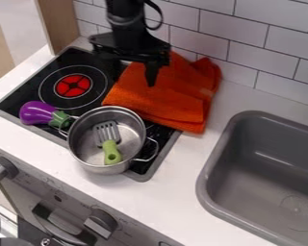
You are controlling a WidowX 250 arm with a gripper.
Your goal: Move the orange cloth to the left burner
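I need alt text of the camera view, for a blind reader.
Black robot gripper above a crumpled orange cloth, partly on a black stovetop; nearby, a round silver metal pot holds a green-handled slotted spatula.

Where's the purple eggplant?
The eggplant is at the left in the camera view, on the black stovetop, below the red burner and left of the silver pot.

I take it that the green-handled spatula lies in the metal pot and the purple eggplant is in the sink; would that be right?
Not quite: the camera view shows the purple eggplant on the stove, beside the pot, not in the sink. The green-handled spatula does lie in the metal pot.
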